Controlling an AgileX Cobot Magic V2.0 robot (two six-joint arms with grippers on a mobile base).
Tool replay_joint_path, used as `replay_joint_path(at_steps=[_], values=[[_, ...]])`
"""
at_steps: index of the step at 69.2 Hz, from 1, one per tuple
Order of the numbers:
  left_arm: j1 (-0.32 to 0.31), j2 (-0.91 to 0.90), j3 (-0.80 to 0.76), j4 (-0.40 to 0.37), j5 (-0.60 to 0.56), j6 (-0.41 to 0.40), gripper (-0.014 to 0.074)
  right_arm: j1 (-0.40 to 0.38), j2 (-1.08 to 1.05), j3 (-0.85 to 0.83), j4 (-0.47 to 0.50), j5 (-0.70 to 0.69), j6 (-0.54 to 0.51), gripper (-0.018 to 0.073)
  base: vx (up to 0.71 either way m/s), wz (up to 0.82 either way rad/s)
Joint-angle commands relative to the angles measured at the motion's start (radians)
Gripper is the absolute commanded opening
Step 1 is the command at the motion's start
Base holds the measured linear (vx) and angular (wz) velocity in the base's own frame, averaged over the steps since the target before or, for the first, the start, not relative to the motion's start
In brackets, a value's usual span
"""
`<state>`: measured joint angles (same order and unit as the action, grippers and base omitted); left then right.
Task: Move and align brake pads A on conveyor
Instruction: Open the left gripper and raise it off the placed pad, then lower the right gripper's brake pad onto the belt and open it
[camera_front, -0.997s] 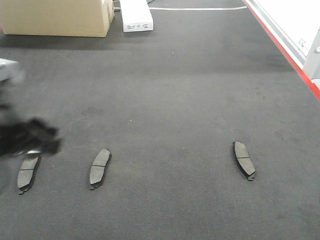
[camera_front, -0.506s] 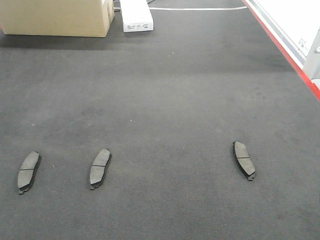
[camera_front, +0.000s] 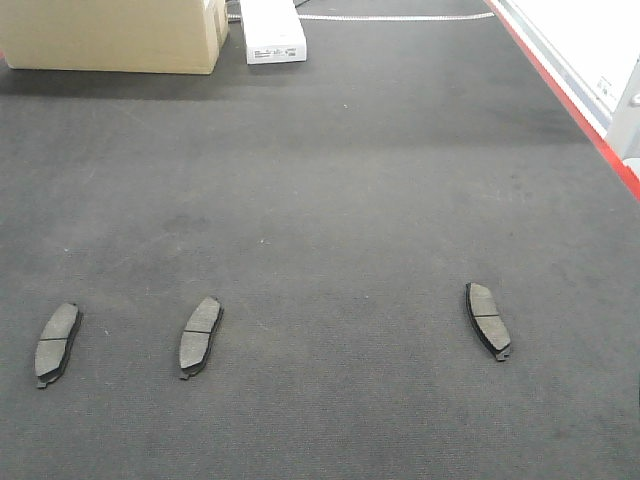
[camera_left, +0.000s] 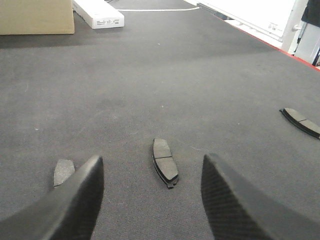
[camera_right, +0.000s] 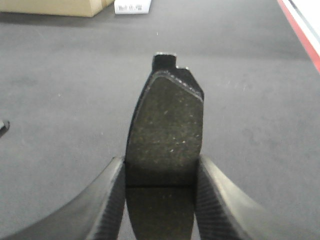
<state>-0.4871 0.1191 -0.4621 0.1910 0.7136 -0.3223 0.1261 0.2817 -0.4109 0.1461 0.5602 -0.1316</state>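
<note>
The right gripper (camera_right: 159, 192) is high over the conveyor (camera_front: 330, 180) and points toward 12 o'clock. Its two fingers (camera_right: 107, 200) are squeezed on a brake pad (camera_right: 165, 135), one on each side. The pad's rough face looks up and its end sticks out past the fingertips.

The left gripper (camera_left: 152, 200) also sits high and points toward 12 o'clock. Its fingers (camera_left: 75, 205) are wide apart and hold nothing. Just past them a pad (camera_left: 165, 161) lies flat on the belt. Another pad (camera_left: 63, 171) peeks out on the left, partly hidden by the left finger. A third pad (camera_left: 301, 121) lies far off at 2 o'clock.

In the front view, three pads lie in a row across the near belt: left (camera_front: 57, 343), middle (camera_front: 200, 335) and right (camera_front: 487, 318). The right one is well apart from the other two.

Far back at 11 o'clock stand a cardboard box (camera_front: 115, 35) and a white box (camera_front: 272, 30). A red strip (camera_front: 575, 105) runs along the belt's right edge.
</note>
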Motion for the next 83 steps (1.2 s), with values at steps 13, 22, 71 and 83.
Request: replay_joint_path(at_steps=[13, 22, 71, 83], values=[[-0.005, 0.014, -0.022, 0.009, -0.063, 0.0, 0.0423, -0.003, 0.322, -0.157, -0.004, -0.041, -0.002, 0.0009, 0.0, 0.0], [-0.005, 0.014, -0.022, 0.009, -0.063, 0.0, 0.0423, -0.003, 0.534, -0.302, -0.004, 0.029, 0.054, 0.0015, 0.0, 0.0], [-0.005, 0.014, -0.022, 0.009, -0.063, 0.0, 0.0423, 0.213, 1.368, -0.777, -0.038, 0.231, 0.297, 0.0034, 0.0, 0.0], [-0.005, 0.014, -0.022, 0.009, -0.063, 0.0, 0.0423, 0.302, 1.503, -0.913, -0.039, 0.256, 0.387, 0.0046, 0.0, 0.0]])
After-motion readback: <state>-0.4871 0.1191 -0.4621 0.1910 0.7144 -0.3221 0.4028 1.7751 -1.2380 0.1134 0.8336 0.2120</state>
